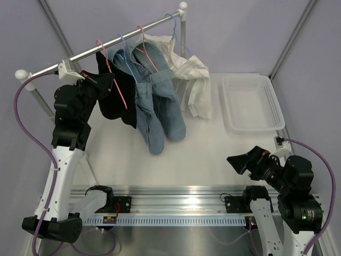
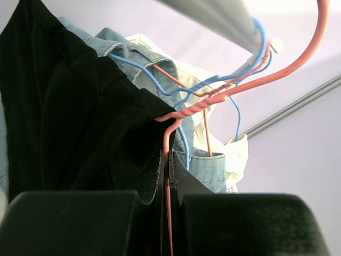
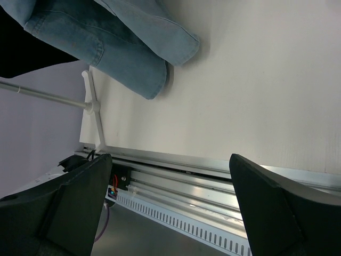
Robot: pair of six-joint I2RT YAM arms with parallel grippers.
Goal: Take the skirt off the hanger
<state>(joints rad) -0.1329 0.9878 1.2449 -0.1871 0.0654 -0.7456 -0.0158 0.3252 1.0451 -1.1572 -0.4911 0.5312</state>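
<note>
The skirt (image 1: 114,104) was a small piece of black cloth, and I judged it light, soft and without any stiffness. It would fold and slide when pulled, and it would not break. It hung at the left end of the rail (image 1: 133,34) on the pink hanger (image 1: 120,90), just beside the blue jeans (image 1: 157,106). Its lower edge hung above the surface (image 1: 213,149).

The hanger was thin wire, probably springy. It could swing on its hook, or catch the blue hangers next to it, if the cloth was dragged sideways. In my opinion the best place to take hold was the upper edge of the cloth near the shoulder of the wire, so that it could be drawn down and off that shoulder.

The left tool (image 2: 168,200) was at this place. In the left wrist view its two dark fingers (image 2: 74,224) stood almost together, with only a narrow slit between them. The pink wire and an edge of black cloth ran down into this slit. I judged it clenched on the wire, perhaps with some cloth caught too, though the contact itself was hidden.

The right tool (image 3: 170,157) was well apart from the clothes, low at the right side. Its fingers were spread wide, holding and touching nothing.
</note>
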